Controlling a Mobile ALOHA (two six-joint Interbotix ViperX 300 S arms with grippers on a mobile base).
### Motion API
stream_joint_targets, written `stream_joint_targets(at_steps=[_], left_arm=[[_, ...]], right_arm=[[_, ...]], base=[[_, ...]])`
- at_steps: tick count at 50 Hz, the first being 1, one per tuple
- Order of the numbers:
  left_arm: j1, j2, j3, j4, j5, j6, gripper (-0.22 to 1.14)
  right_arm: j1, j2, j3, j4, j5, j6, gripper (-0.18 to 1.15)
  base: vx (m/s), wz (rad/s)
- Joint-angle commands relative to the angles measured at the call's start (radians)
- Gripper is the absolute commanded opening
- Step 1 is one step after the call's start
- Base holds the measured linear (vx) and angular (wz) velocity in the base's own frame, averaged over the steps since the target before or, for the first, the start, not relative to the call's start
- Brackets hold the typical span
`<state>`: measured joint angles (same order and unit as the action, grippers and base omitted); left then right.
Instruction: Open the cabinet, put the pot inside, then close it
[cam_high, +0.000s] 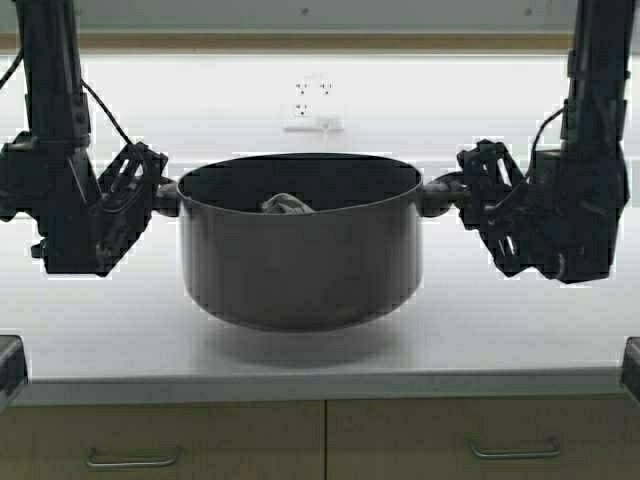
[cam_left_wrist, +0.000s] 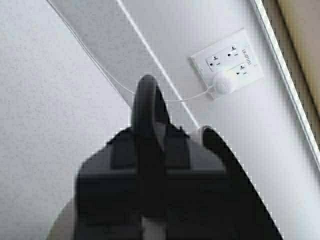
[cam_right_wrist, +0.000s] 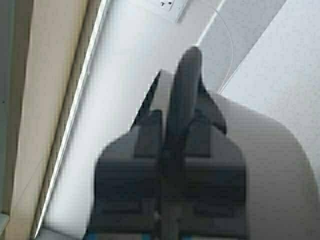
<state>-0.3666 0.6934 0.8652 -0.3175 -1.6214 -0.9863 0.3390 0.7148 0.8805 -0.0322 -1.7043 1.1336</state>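
Observation:
The dark grey pot (cam_high: 300, 260) hangs just above the white counter (cam_high: 520, 340), with a shadow under it. My left gripper (cam_high: 160, 192) is shut on its left black loop handle (cam_left_wrist: 146, 115), and my right gripper (cam_high: 450, 190) is shut on the right handle (cam_right_wrist: 184, 90). In the wrist views each handle stands up between the fingers, left gripper (cam_left_wrist: 150, 145) and right gripper (cam_right_wrist: 175, 132). A beige band of the cabinet (cam_right_wrist: 45, 100) shows above the backsplash, also at the edge of the left wrist view as the cabinet (cam_left_wrist: 302, 30). Its doors are out of view.
A white wall outlet (cam_high: 312, 105) with a plug and thin cable (cam_left_wrist: 225, 82) sits on the backsplash behind the pot. Drawers with bar handles (cam_high: 130, 460) lie below the counter's front edge. A pale patch (cam_high: 285, 205) shows inside the pot.

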Motion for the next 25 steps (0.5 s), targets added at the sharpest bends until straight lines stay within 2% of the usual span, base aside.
stream_joint_targets(at_steps=[1, 25], left_arm=[[-0.067, -0.106, 0.041, 0.003, -0.028, 0.028, 0.02], [-0.215, -0.411, 0.282, -0.130, -0.005, 0.032, 0.02]], right_arm=[[0.069, -0.115, 0.034, -0.014, -0.025, -0.028, 0.07], [0.137, -0.344, 0.206, 0.002, -0.023, -0.020, 0.07]], base=[[0.00, 0.00], [0.00, 0.00]])
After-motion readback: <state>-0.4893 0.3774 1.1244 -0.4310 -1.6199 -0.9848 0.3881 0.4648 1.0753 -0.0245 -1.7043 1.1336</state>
